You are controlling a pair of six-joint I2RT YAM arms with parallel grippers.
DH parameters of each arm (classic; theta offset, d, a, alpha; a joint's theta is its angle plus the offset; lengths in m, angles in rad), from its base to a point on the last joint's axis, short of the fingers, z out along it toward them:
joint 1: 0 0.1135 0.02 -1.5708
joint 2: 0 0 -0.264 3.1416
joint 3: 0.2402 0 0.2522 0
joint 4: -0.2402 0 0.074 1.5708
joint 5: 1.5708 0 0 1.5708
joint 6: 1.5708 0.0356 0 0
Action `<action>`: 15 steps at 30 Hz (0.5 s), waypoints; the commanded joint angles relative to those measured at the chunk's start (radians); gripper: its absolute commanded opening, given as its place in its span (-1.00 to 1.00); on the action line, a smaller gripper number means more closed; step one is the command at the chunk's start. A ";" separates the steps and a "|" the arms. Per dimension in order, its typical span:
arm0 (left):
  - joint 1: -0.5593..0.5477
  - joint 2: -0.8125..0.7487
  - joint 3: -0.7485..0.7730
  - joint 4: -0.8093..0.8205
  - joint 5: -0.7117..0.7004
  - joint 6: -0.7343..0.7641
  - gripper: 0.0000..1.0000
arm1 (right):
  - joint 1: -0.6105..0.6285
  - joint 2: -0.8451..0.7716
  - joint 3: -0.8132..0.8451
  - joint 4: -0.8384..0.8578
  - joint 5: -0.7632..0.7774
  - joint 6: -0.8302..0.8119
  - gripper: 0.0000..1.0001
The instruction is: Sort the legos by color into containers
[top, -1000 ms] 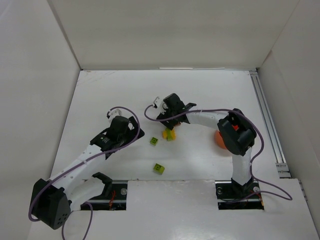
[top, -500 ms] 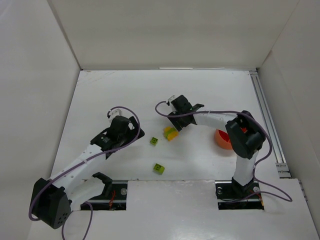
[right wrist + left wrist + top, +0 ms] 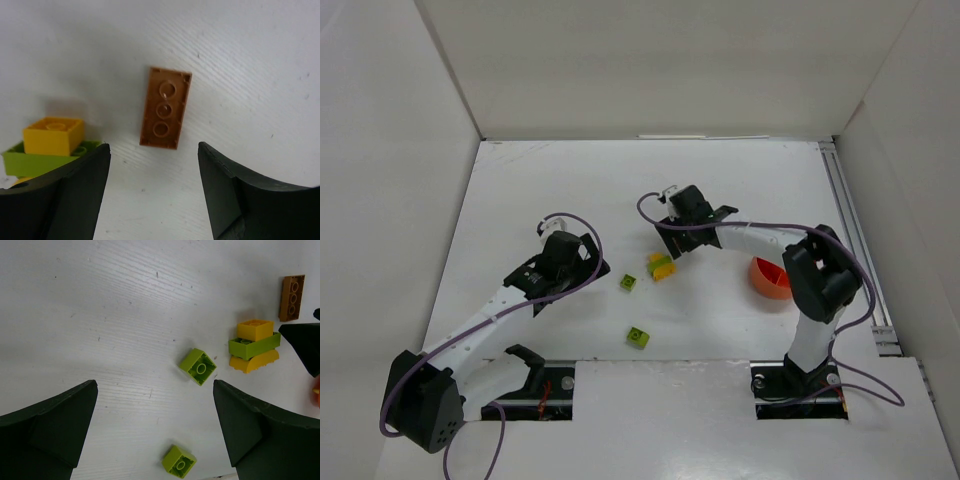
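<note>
A small stack of bricks (image 3: pixel 661 266), yellow on lime green on yellow, lies mid-table. It also shows in the left wrist view (image 3: pixel 253 346) and the right wrist view (image 3: pixel 50 142). A brown brick (image 3: pixel 165 107) lies underside up just ahead of my open, empty right gripper (image 3: pixel 154 162), which hovers over it (image 3: pixel 670 243). Two loose lime green bricks (image 3: pixel 198 366) (image 3: pixel 178 461) lie on the table, ahead of my open, empty left gripper (image 3: pixel 155 390), which is left of them (image 3: pixel 594 268). The orange bowl (image 3: pixel 770 278) sits at the right, partly behind my right arm.
White walls enclose the table on the left, back and right. A metal rail (image 3: pixel 855 240) runs along the right edge. The right arm's forearm spans between the bowl and the stack. The brown brick also shows in the left wrist view (image 3: pixel 292 297).
My right arm has swung to the right, uncovering more of the orange bowl, and its gripper has shifted right, away from the stack. The left arm has barely moved.
</note>
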 commanded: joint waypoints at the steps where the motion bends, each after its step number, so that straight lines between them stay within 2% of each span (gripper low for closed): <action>1: 0.005 -0.014 0.029 0.018 0.002 0.015 1.00 | 0.003 0.037 0.092 0.053 -0.004 -0.001 0.51; 10: 0.005 -0.023 0.029 0.018 0.002 0.015 1.00 | -0.008 0.133 0.144 0.054 0.078 0.102 0.51; 13: 0.005 -0.023 0.029 0.018 0.002 0.015 1.00 | -0.008 0.155 0.155 0.073 0.067 0.102 0.37; 15: 0.005 -0.023 0.029 0.018 -0.007 0.015 1.00 | -0.008 0.155 0.155 0.085 0.079 0.102 0.16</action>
